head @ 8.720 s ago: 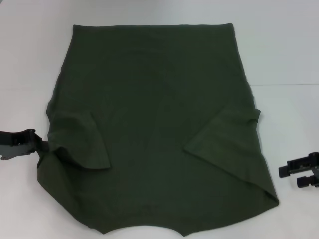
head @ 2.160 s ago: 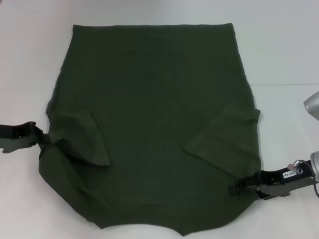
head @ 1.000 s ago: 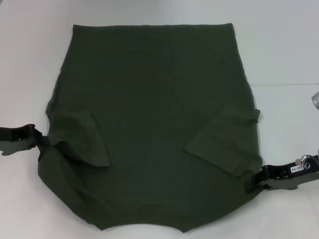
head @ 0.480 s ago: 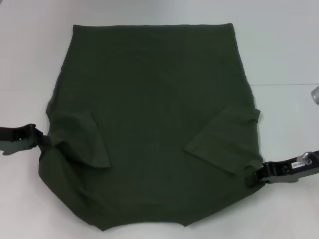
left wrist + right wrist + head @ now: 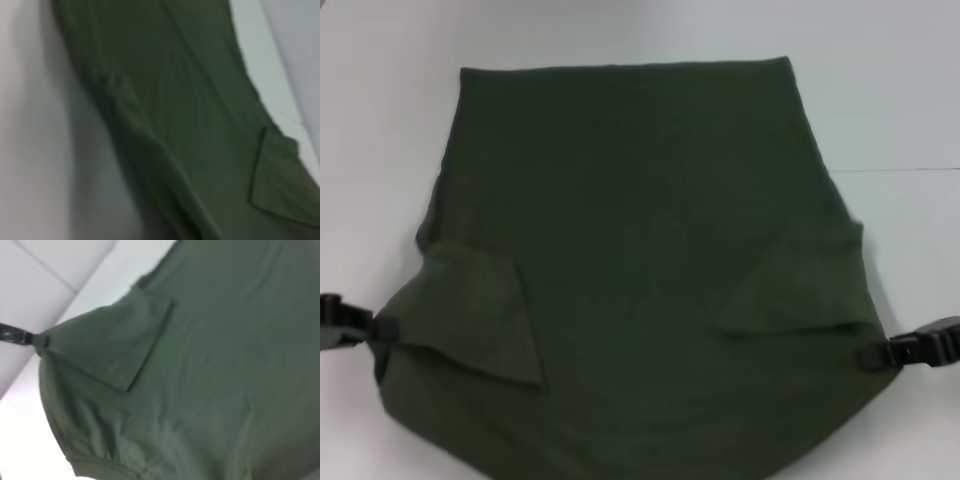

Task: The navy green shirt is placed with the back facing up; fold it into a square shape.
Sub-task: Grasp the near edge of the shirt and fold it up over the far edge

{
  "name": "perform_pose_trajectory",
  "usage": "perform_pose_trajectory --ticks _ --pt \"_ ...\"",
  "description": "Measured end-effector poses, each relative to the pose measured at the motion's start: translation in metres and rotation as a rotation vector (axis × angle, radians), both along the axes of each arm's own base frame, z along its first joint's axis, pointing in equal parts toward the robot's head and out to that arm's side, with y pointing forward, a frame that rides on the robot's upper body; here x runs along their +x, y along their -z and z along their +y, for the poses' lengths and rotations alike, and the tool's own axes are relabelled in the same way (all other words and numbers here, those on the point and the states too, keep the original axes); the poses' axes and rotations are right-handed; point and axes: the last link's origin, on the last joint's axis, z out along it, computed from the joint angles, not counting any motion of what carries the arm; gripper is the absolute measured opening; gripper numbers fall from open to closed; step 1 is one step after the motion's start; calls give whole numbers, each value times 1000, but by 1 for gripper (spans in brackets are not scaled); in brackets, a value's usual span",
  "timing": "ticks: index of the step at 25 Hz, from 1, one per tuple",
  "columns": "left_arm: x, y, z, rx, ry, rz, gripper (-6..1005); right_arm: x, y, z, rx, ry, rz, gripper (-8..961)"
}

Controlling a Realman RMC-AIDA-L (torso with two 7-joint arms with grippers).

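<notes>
My left gripper (image 5: 382,327) pinched the shirt (image 5: 630,250) at its near-left edge; my right gripper (image 5: 872,356) seemed to pinch its near-right edge, both sleeves folded in.

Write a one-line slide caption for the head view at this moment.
Both grippers, left and right, pinch opposite side edges of the navy green shirt, sleeves folded inward, on the white table.

Navy green shirt (image 5: 640,260) spread across the table (image 5: 900,120); left gripper (image 5: 375,326) at its left edge, right gripper (image 5: 872,356) at its right edge.
</notes>
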Motion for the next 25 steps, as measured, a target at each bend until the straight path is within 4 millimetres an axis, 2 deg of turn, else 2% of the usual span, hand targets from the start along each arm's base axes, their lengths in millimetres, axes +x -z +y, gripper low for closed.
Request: perform_pose_trajectory --ticks 4,7,10,11,13,14,19,22,25 --pt "0 -5 -16 -58 19 -28 3 -2 -6 -12 -56 -53 16 115" --pt "2 -8 -37 -160 47 -48 3 0 -10 -25 -118 -80 41 122" --pt "4 -10 -41 -178 57 -57 4 1 -17 -30 -104 -106 78 129" --pt "13 -20 -33 -129 89 -98 4 0 -20 -27 -70 -106 93 132" --pt "19 -26 -20 -68 92 -128 11 -4 -26 -15 9 -101 118 136" --pt "25 -29 -6 -5 87 -167 15 -6 -27 -8 45 -93 124 139" --pt "38 -35 45 220 29 -239 33 -21 -33 40 252 -29 126 150" --pt "42 -26 72 330 -3 -235 44 -28 -33 66 371 19 128 157" --pt "43 -7 92 414 -22 -188 55 -29 -26 88 484 78 115 164"
